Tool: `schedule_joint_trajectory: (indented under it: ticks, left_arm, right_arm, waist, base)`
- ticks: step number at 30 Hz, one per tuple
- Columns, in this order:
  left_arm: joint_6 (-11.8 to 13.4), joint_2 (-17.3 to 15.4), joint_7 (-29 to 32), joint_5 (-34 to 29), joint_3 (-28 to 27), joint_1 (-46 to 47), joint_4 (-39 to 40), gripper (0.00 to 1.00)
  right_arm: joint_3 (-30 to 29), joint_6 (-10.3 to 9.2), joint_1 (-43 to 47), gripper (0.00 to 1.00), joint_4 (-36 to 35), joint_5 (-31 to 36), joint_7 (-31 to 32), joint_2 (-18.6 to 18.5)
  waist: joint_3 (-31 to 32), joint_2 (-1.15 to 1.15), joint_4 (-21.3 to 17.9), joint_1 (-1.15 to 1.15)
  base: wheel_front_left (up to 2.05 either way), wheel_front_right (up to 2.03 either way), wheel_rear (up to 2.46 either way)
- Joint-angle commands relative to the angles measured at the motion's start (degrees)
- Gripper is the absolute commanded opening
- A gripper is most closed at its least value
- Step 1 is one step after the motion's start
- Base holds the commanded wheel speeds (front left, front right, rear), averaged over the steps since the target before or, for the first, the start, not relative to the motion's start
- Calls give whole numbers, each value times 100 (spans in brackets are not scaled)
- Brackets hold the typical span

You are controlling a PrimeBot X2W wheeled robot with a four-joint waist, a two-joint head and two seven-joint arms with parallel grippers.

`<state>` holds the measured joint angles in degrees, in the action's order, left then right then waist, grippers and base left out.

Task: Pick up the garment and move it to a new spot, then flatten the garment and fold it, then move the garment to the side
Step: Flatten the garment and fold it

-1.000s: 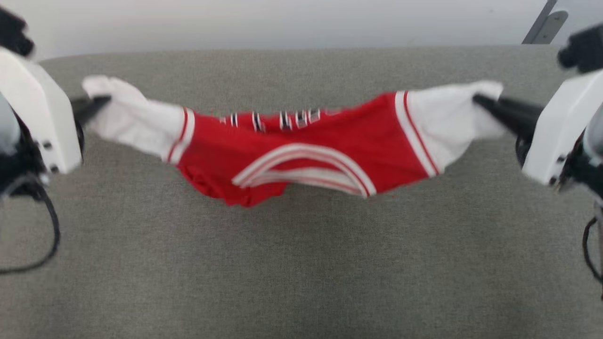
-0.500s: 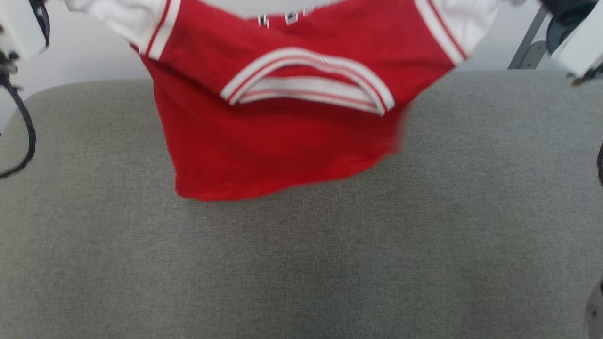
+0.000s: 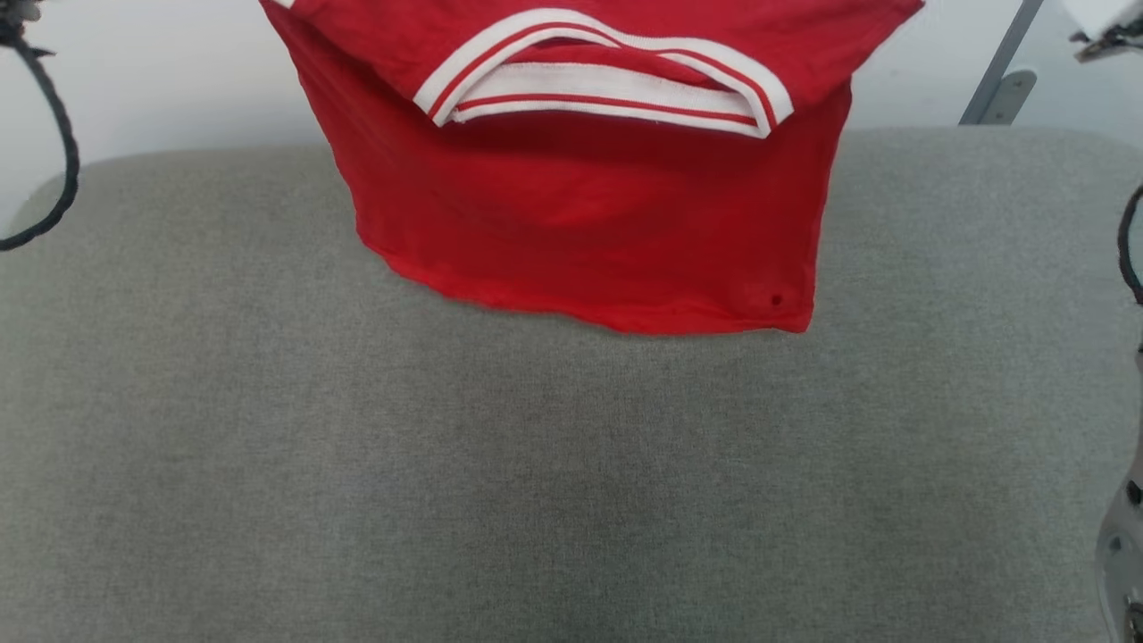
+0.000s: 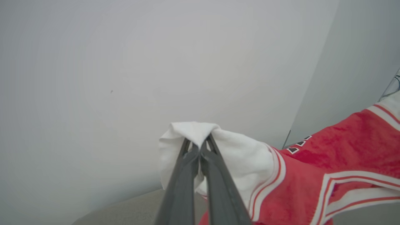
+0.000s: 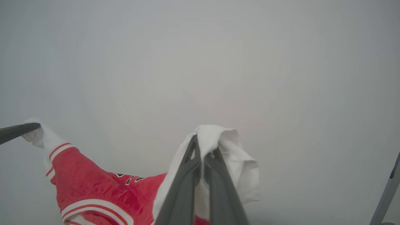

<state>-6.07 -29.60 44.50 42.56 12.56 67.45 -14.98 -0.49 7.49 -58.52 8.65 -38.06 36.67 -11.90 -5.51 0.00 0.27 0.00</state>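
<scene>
The garment (image 3: 589, 205), a red jersey with a white-and-red striped collar, hangs in the air above the grey cushion (image 3: 536, 464), its lower hem dangling near the surface. My left gripper (image 4: 199, 144) is shut on one white sleeve (image 4: 231, 156), lifted high before a pale wall. My right gripper (image 5: 202, 146) is shut on the other white sleeve (image 5: 231, 159). The red body (image 5: 93, 184) sags between the two grips, with part of the black lettering showing. In the right wrist view the left gripper's fingers (image 5: 15, 131) pinch the far sleeve.
The grey padded cushion spans the whole foreground. Behind it stands a pale wall (image 3: 179, 80). A grey metal stand (image 3: 1000, 80) rises at the back right. Dark cables (image 3: 54, 161) loop down at the left and right edges.
Both grippers have risen with the sleeves, lifting the jersey off the cushion so its body now hangs down. The head camera has tilted too, and the arms have mostly left its picture.
</scene>
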Motion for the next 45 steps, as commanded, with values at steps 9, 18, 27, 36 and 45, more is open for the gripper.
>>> schedule_joint_trajectory:
  ticks: [9, 18, 27, 36, 45]
  left_arm:
    - [-130, 181, -1061, -254, 390, 799, -748, 0]
    - [-135, 168, -2525, -526, 952, 1896, -1410, 0]
    - [-128, -35, -4404, -327, 1747, 2241, -1584, 0]
    - [-129, -202, -4939, 308, 2457, 1508, -2307, 0]
    - [-129, -288, -4562, 926, 2977, 489, -2961, 0]
  right_arm:
    - [426, 1, -781, 0, 894, 671, -1087, -94]
    - [735, 1, -1792, 0, 1926, 1523, -3072, -177]
    - [1228, 0, -2367, 0, 2906, 2417, -4683, -262]
    - [2209, 0, -1912, 0, 3852, 1735, -4504, -298]
    - [2980, 0, -928, 0, 3623, 284, -3448, -547]
  waist:
    - [-850, 0, 26, 0]
    - [-1630, 0, 52, 0]
    - [-1970, 0, 111, 0]
    - [-1967, 0, 182, 0]
    - [-1753, 0, 192, 0]
  base:
    - [0, 0, 0]
    - [0, 0, 0]
    - [0, 0, 0]
    - [0, 0, 0]
    - [0, 0, 0]
